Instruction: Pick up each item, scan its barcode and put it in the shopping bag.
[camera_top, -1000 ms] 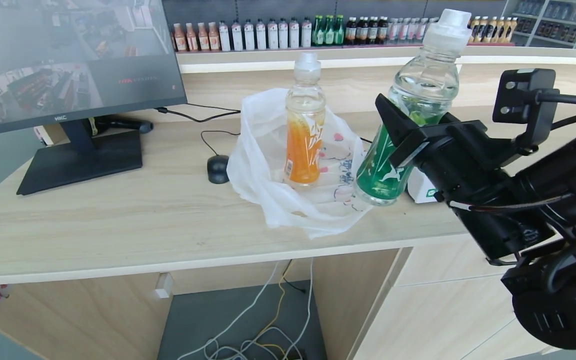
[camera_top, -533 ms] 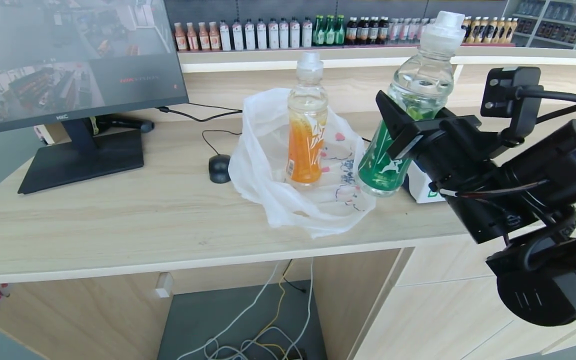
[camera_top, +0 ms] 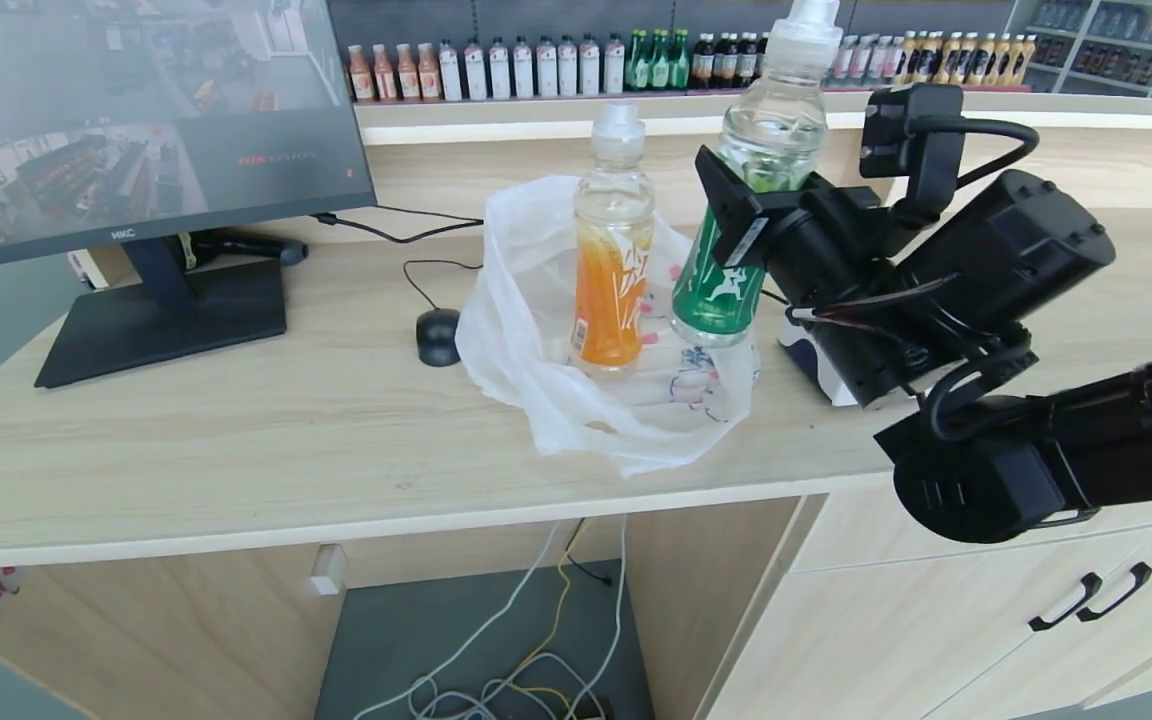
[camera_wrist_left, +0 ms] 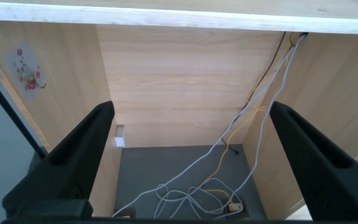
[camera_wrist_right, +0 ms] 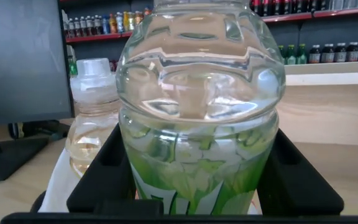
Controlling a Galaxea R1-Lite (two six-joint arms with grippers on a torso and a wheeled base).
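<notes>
- R gripper [camera_top: 748, 225] clamped on green-label bottle [camera_top: 714, 295] at mid-body, cap up, slight tilt; the waist grip prob. leaves the base free for lowering
- Bottle hangs over right edge of shopping bag [camera_top: 526, 330], just beside orange bottle [camera_top: 608, 280] standing inside; looks like the drop-in step
- L gripper [camera_wrist_left: 191, 155] spread wide, empty; sits below counter [camera_top: 236, 430], prob. to stay out of the way

Monitor [camera_top: 136, 110] at left of counter [camera_top: 236, 430]; mouse [camera_top: 437, 337] near its stand; cables [camera_top: 526, 685] underneath; stocked drink shelf [camera_top: 526, 68] behind.
</notes>
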